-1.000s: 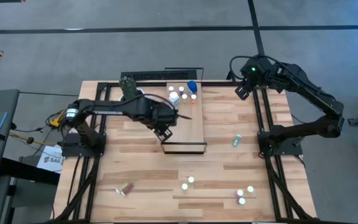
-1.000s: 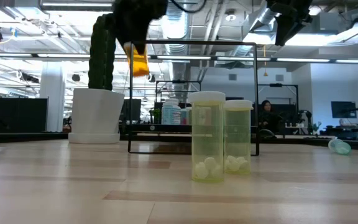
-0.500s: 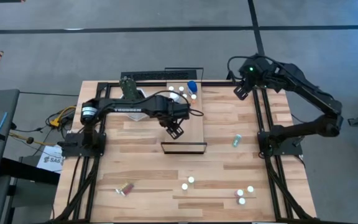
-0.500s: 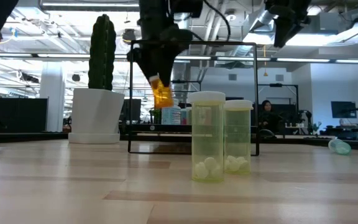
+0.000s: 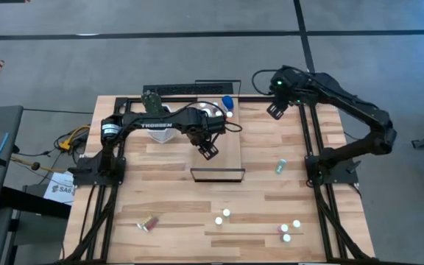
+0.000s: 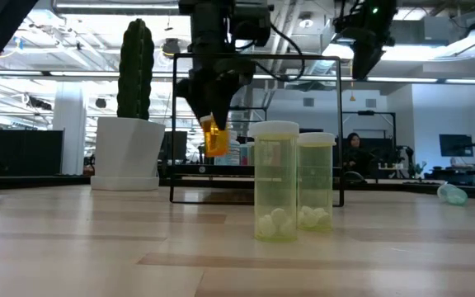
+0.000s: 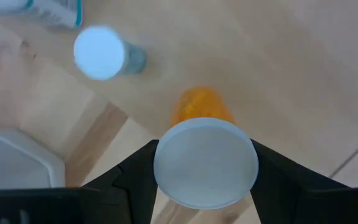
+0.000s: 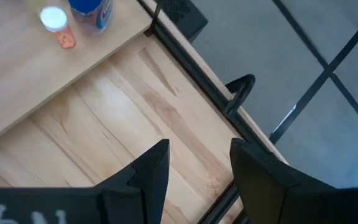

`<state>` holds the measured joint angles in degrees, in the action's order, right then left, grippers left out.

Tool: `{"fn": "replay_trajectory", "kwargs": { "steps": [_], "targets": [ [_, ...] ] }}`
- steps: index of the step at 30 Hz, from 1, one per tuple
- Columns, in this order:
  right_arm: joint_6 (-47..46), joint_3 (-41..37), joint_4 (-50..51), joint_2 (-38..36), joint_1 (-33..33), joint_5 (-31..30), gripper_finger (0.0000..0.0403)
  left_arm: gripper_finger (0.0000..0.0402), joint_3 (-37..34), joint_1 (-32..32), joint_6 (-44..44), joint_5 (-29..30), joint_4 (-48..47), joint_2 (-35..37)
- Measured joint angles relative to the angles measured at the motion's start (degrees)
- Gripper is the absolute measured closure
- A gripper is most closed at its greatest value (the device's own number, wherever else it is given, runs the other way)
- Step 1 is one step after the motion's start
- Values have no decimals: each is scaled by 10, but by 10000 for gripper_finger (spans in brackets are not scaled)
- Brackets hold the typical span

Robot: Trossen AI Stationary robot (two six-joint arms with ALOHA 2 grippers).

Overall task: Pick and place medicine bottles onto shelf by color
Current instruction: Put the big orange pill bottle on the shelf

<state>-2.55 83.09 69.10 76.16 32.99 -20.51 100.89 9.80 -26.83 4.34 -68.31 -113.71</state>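
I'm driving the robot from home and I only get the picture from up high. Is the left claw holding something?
Observer: Yes. The left gripper is shut on an orange bottle, seen from table height.
Operator: Does it have a lid?
Observer: A white cap, big in the left wrist view.
Operator: Is it sitting on the shelf?
Observer: No, it hangs in the air over the shelf.
Operator: And the right claw?
Observer: The right gripper is open and holds nothing, high above the table's far edge.
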Motion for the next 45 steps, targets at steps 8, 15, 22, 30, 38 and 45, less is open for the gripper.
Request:
{"fn": "replay_trajectory", "kwargs": {
  "steps": [8,15,22,30,38,45],
  "targets": [
    [-3,0,-39,93,0,3,212,211,7,-1,6,5,-17,2],
    [-13,44,-11,164,0,40,212,211,7,-1,8,5,-17,3],
    [-13,99,20,178,-2,41,212,211,5,-1,11,5,-14,2],
    [-14,147,75,144,-8,41,212,211,-19,-1,12,5,-14,1],
    [-15,151,89,98,-8,41,212,211,-25,-1,22,21,0,0],
    [-15,151,115,68,-7,41,212,211,-25,-1,22,25,19,0]
  ]
}}
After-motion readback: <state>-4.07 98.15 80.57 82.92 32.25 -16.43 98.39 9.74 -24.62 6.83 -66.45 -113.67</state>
